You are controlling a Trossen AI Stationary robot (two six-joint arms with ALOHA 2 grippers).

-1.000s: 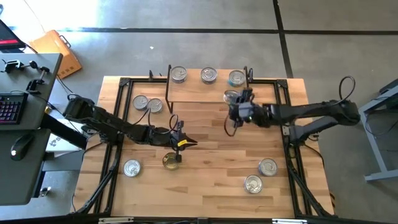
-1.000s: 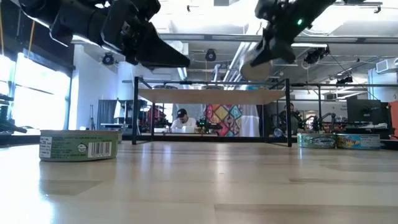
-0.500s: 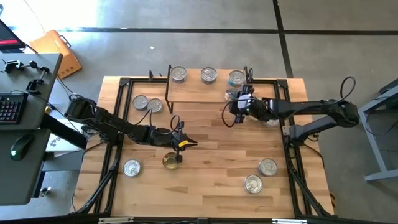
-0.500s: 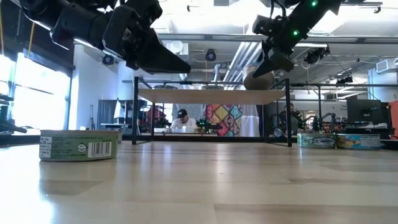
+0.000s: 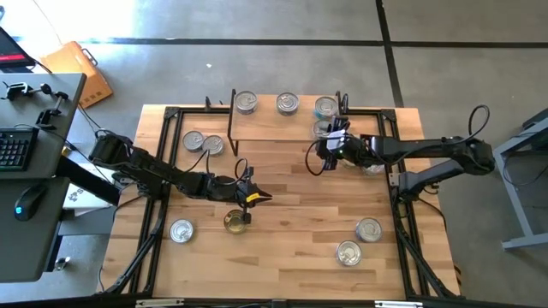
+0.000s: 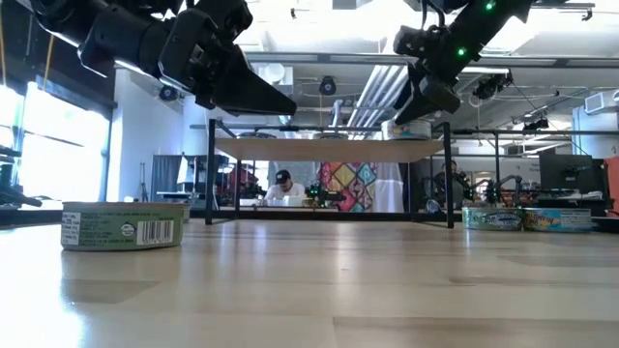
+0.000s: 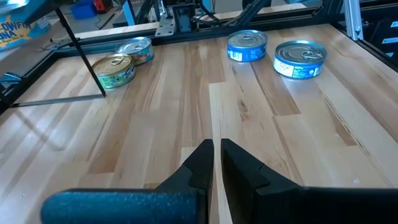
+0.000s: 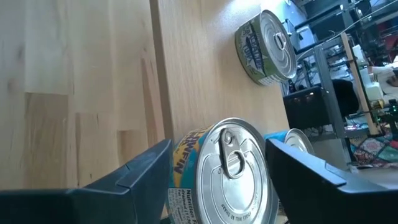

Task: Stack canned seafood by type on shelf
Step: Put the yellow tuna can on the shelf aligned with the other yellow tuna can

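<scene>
Four tins are parked on the shelf (image 5: 274, 128), eight are left on the table.
Right gripper (image 5: 330, 137), upper centre, is spread around a tin (image 8: 231, 168); left gripper (image 5: 257, 196) is pinched together, empty.

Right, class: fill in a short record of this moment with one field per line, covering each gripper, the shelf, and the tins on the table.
left gripper: shut, holding nothing, over the table's middle above a gold-lidded tin
right gripper: fingers spread either side of a silver-lidded tin at the shelf's right end
shelf: four tins on top
table: two tins left of the shelf, one at front left, two at front right, two under the right arm
</scene>
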